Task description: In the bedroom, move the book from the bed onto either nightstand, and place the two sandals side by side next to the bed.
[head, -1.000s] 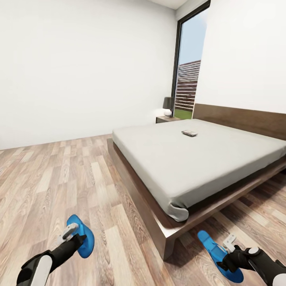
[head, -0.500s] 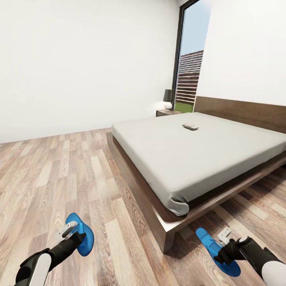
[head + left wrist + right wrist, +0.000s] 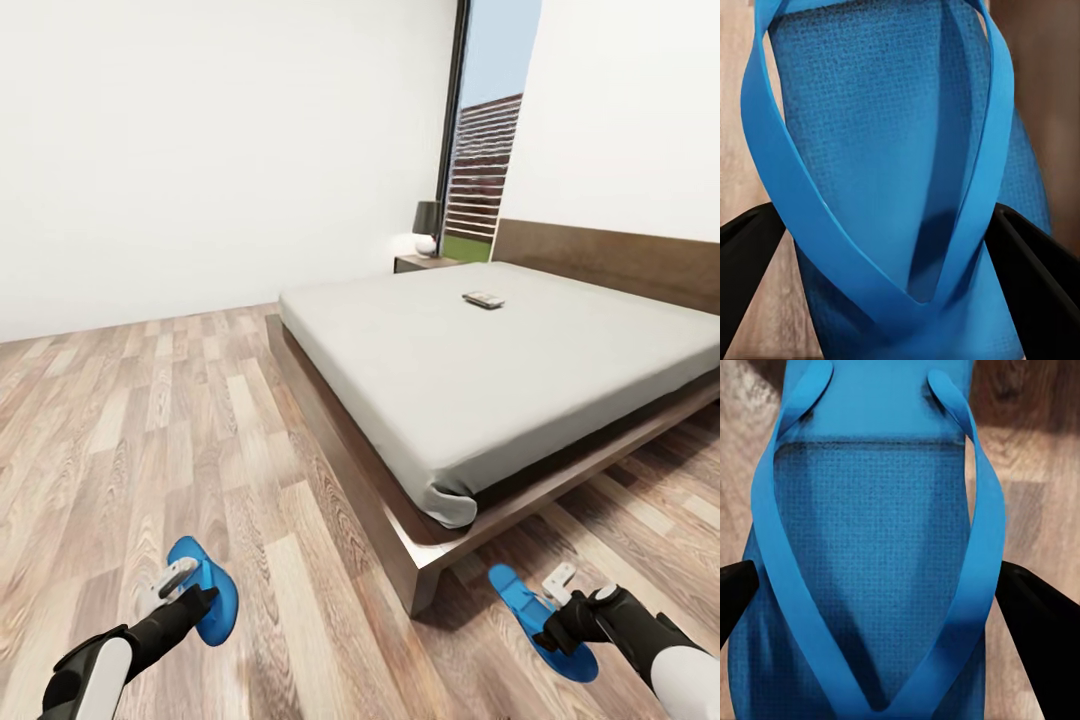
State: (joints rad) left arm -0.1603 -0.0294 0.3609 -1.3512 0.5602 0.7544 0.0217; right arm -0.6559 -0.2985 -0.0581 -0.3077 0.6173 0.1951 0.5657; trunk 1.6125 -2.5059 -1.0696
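Each gripper is clamped on a sandal: left / right; light, floppy foam, straps safest hold

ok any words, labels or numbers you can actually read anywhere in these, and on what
None can be read.
The book on the bed: its cover is too small and blurred to read from the head view.
The sandal at the left gripper and the sandal at the right gripper: plain blue, no print visible.
The nightstand and lamp: no markings visible.
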